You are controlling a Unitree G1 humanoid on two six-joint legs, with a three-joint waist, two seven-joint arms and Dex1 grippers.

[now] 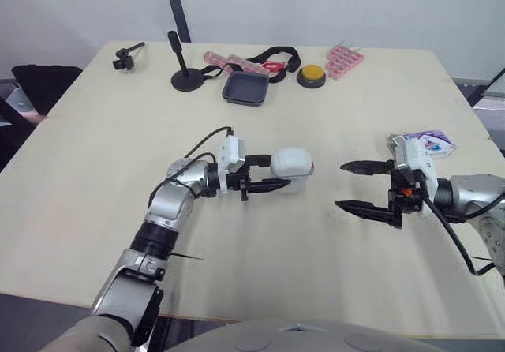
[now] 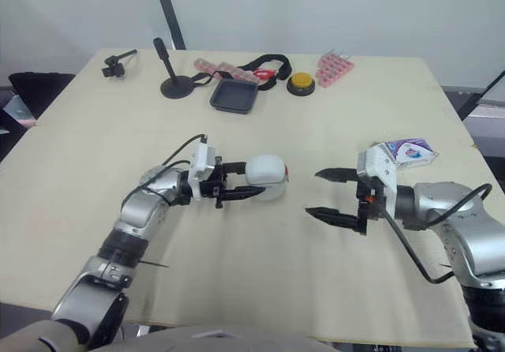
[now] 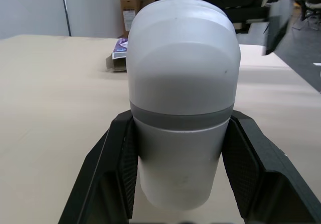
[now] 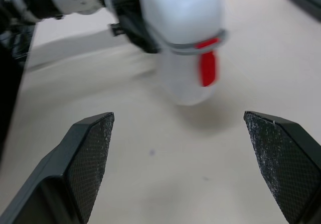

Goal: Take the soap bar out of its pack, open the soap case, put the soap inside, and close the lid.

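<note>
Silver-grey arms, looping black cables, white wrist blocks; left gripper and right gripper black, pads cross-hatched

Tan tabletop was seen bare between white rounded plastic soap case and right gripper; purple-white soap carton was seen behind it.

Our left arm reaches forward with the elbow bent. Our left gripper is clamped on the soap case, with one finger pressed to each side of it. Our right arm lies level and points at the case from its right. Our right gripper hangs near the case without touching it, fingers spread wide.
</note>
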